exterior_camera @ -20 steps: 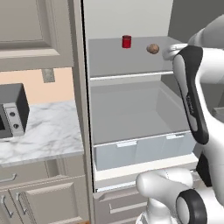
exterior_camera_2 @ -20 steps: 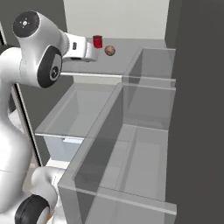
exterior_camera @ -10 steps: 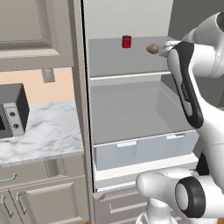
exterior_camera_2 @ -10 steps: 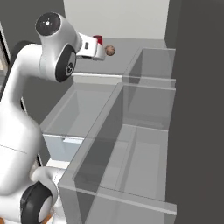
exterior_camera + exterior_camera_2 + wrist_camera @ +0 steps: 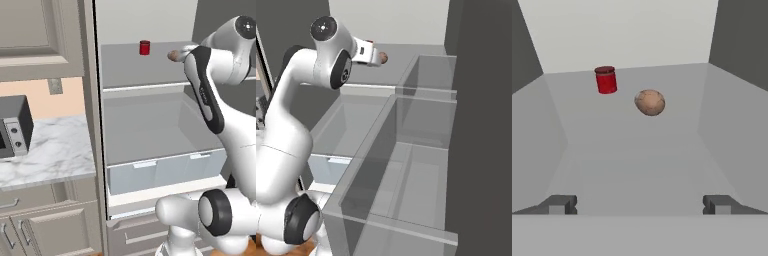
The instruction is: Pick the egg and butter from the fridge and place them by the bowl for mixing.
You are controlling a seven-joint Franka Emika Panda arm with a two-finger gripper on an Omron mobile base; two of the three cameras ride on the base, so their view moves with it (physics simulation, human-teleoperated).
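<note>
Red can [image 5: 606, 80]: upper left of centre in the hand view, on the fridge [image 5: 145, 125] top shelf, apart from the egg.
Egg [image 5: 650, 102]: just above centre, right of the can, untouched.
Gripper [image 5: 639, 205]: fingers spread wide, empty, bottom edge; has advanced onto the shelf over the last second.
Meaning: approach nearly lined up; grasp not yet made.

Egg [image 5: 649, 102] tan-brown w/ faint speckle; can [image 5: 606, 80] red, darker lid. Fridge [image 5: 150, 70] shelves pale grey, drawer [image 5: 165, 170] bluish. Worktop [image 5: 47, 150] white-grey marble.
</note>
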